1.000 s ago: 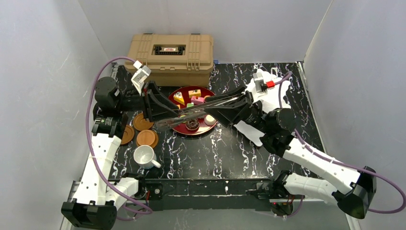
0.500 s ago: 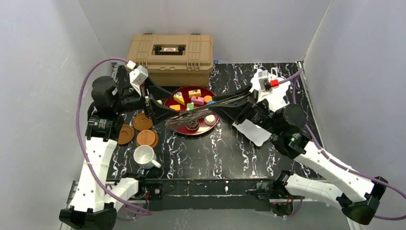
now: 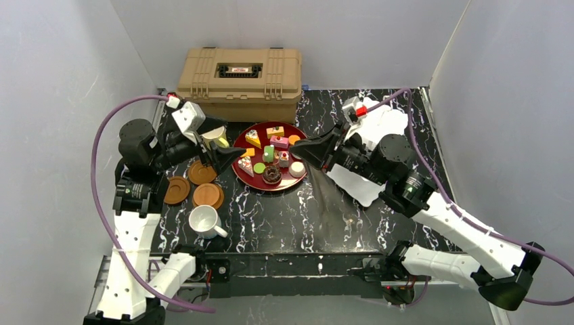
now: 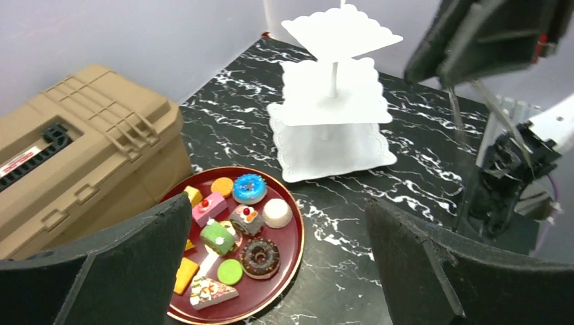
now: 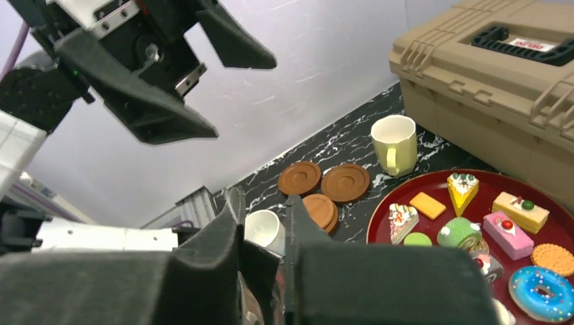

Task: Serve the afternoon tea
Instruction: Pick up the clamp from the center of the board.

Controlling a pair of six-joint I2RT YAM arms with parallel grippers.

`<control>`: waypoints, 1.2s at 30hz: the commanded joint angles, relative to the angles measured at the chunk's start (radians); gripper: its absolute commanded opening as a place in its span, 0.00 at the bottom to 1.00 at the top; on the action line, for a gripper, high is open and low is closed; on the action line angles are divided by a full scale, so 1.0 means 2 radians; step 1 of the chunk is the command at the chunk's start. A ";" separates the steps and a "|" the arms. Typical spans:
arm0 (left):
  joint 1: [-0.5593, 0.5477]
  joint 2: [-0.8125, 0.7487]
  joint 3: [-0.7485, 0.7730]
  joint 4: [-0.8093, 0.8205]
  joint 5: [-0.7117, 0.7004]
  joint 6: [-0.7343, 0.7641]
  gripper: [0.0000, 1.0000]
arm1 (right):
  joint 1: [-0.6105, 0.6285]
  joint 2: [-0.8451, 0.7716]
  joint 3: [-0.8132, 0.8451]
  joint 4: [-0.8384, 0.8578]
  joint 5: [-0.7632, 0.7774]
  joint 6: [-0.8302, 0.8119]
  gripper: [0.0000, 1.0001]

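Tiered stand (image 3: 357,187) — seemingly mostly hidden behind the right arm (image 3: 394,160).

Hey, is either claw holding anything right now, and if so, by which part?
The right claw holds a clear plastic bag. The left claw gapes wide with nothing between its jaws; the right claw is nearly closed, pinching the bag by one end.
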 commanded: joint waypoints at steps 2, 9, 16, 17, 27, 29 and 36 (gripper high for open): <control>0.002 -0.005 -0.014 -0.045 0.152 0.030 0.98 | 0.002 -0.006 0.038 0.005 0.031 -0.004 0.01; -0.058 -0.018 -0.096 -0.018 0.160 -0.026 0.98 | 0.002 0.038 0.044 0.011 0.018 0.010 0.01; -0.101 -0.036 -0.149 0.055 0.108 -0.114 0.98 | 0.041 0.083 0.050 0.072 0.128 0.021 0.01; -0.107 -0.040 -0.155 0.062 0.092 -0.113 0.98 | 0.060 0.092 0.054 0.081 0.155 0.012 0.01; -0.152 -0.059 -0.174 0.056 -0.053 -0.119 0.98 | 0.255 0.221 0.153 0.160 0.619 -0.195 0.01; -0.153 -0.069 -0.184 0.053 -0.059 -0.121 0.98 | 0.280 0.253 0.175 0.214 0.662 -0.263 0.01; -0.165 -0.099 -0.211 0.052 -0.091 -0.113 0.98 | 0.301 0.313 0.219 0.308 0.698 -0.345 0.01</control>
